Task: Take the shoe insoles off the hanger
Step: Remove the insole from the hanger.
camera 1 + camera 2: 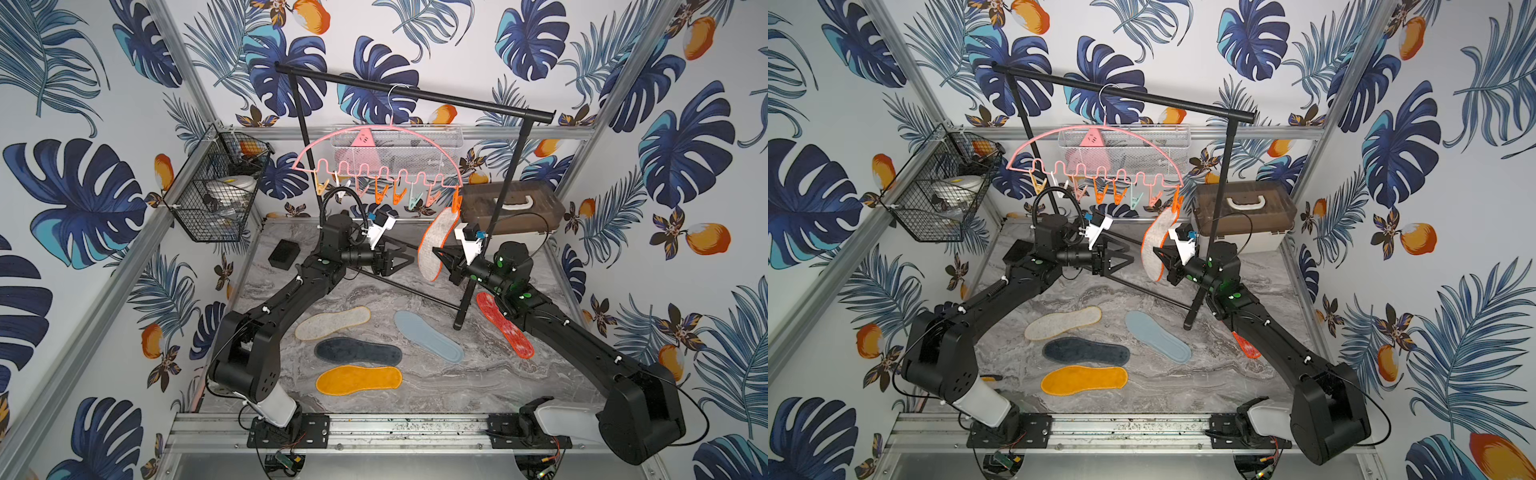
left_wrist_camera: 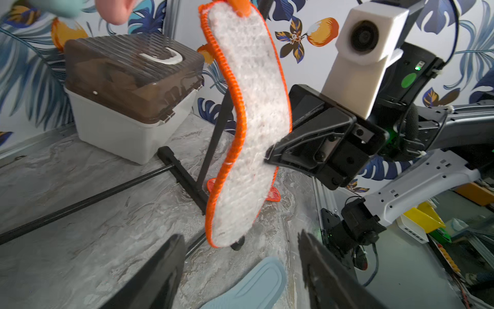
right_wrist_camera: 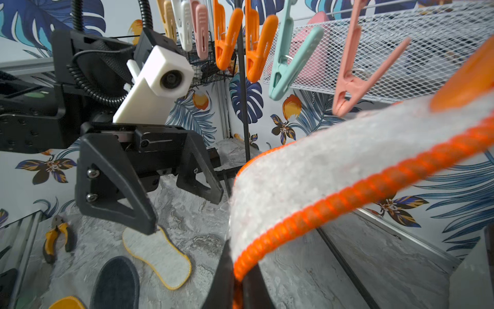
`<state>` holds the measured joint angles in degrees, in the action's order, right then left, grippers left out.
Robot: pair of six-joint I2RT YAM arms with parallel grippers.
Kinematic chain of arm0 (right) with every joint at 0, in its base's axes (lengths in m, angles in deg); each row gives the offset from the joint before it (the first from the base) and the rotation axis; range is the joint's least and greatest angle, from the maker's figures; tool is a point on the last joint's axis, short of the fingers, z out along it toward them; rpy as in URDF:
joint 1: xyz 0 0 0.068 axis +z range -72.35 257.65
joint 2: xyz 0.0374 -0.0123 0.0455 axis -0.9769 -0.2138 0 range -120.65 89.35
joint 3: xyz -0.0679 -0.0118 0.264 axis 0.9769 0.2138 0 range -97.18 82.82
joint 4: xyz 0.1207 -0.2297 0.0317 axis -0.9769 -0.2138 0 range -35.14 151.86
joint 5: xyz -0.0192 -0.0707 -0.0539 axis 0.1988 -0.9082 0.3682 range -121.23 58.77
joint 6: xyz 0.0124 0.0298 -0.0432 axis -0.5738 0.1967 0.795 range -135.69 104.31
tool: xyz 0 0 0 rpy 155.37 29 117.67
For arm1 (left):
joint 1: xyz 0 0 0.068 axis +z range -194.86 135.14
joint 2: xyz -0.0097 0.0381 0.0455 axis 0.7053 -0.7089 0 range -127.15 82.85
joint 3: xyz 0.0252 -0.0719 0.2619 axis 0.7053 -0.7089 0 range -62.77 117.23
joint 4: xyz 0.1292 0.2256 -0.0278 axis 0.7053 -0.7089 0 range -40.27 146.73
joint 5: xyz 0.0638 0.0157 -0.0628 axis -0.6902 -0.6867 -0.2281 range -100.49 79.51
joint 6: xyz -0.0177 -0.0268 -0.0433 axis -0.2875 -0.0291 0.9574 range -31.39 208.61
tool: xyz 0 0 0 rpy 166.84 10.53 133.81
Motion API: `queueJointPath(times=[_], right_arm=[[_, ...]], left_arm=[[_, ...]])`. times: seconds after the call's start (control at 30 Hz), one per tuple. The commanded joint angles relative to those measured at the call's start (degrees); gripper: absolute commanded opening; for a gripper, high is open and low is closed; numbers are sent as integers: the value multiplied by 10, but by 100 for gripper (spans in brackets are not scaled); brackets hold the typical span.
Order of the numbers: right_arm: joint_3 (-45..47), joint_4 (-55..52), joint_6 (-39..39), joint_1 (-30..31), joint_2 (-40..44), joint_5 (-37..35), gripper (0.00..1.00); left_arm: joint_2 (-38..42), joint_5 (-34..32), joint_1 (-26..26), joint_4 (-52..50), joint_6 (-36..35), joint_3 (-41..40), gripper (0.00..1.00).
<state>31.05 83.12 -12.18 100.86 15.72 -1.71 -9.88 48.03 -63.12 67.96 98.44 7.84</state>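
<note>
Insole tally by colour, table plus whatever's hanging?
Orange insole: 1
Dark navy insole: 1
Cream insole with yellow edge: 1
Light blue-grey insole: 1
Red-orange mesh insole: 1
White insole with orange edge, hanging: 1
Total: 6

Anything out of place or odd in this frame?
Nothing spilled or broken. The last insole hangs from an orange clip and bows sideways where the right gripper pinches its edge. A red insole lies partly under the right arm. Yellow-handled pliers sit on the table.
</note>
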Motion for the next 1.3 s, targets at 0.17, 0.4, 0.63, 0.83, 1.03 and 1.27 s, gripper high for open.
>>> queueJointPath(times=[0.17, 0.4, 0.63, 0.83, 1.03, 1.27], right_arm=[[7, -20, -30, -5, 19, 64, 4], [11, -13, -68, -11, 33, 109, 4], [-3, -28, -91, -18, 23, 126, 4], [-9, -25, -107, -20, 14, 145, 5], [-3, -30, -124, -20, 22, 121, 30], [-51, -162, -159, -21, 32, 14, 70]], left_arm=[[-6, 46, -11, 34, 20, -2, 69], [-20, 46, -24, 5, -4, 5, 58], [-28, 64, -33, 2, -3, 12, 34], [-23, 80, -38, -54, -58, 15, 19], [-24, 93, -40, -54, -59, 15, 0], [-30, 95, -40, -77, -84, 16, 0]])
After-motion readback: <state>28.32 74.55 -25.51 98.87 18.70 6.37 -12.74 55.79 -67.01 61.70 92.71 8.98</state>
